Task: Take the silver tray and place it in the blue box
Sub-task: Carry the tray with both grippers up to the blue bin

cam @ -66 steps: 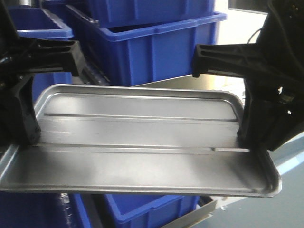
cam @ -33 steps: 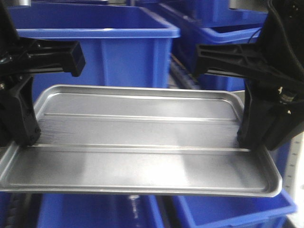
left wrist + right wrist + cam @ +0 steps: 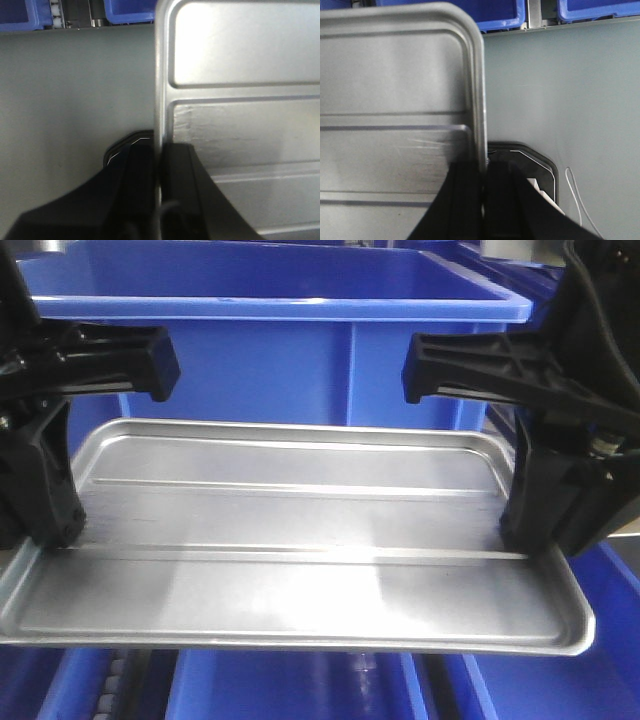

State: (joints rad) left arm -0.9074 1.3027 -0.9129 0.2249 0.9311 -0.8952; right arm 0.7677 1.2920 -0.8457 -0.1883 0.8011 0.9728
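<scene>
Blue box (image 3: 300,370) has slid centre behind glossy, 2-ridged silver tray (image 3: 290,540).

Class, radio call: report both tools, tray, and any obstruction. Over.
Left tool, right tool shut on silver tray rims. Tray aloft, blue box ahead; nothing seen between.

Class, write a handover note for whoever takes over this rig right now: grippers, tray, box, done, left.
The left gripper grips the silver tray at its left rim; the right gripper at its right rim.
Tray held level in the air, in front of the blue box, not in it.
Done: tray grabbed and lifted.
Left: carry it over the box, lower it in, release.
</scene>
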